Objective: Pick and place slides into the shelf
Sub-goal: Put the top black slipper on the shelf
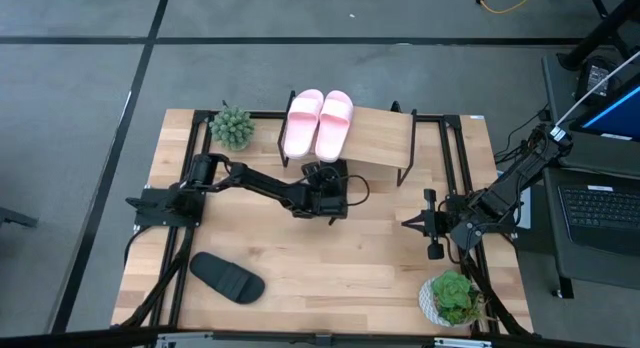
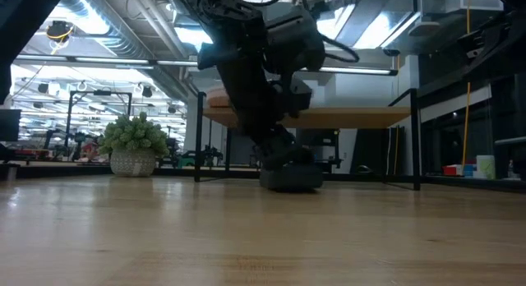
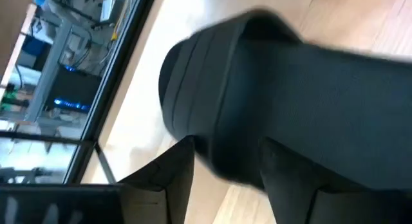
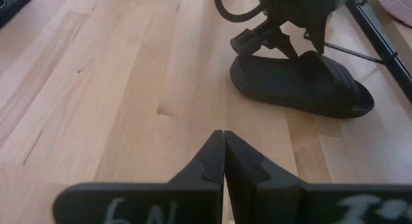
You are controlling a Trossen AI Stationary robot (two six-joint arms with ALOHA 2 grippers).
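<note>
Two pale pink slides [image 1: 318, 123] lie side by side on the left part of the shelf's plank top [image 1: 385, 140]. One black slide [image 4: 302, 82] lies flat on the table mostly in front of the shelf [image 2: 329, 117]. My left gripper [image 3: 225, 153] is open, and its fingers stand on either side of this slide's rim. Another black slide [image 1: 228, 277] rests on its sole near the table's front left. My right gripper [image 4: 223, 147] waits shut above the table's right side [image 1: 412, 222], holding nothing. My left gripper's open fingers [image 3: 174, 179] stand astride the black slide's side rim [image 3: 222, 130] near one end, slanting down from the table's near left. Whether they touch it I cannot tell. The slide lies flat on the table mostly in front of the shelf.
A potted plant [image 1: 232, 127] stands at the far left beside the shelf, another [image 1: 452, 296] at the near right corner. The shelf's thin black legs [image 2: 198, 138] stand on either side of the slide. A laptop [image 1: 600, 208] sits off the table's right edge.
</note>
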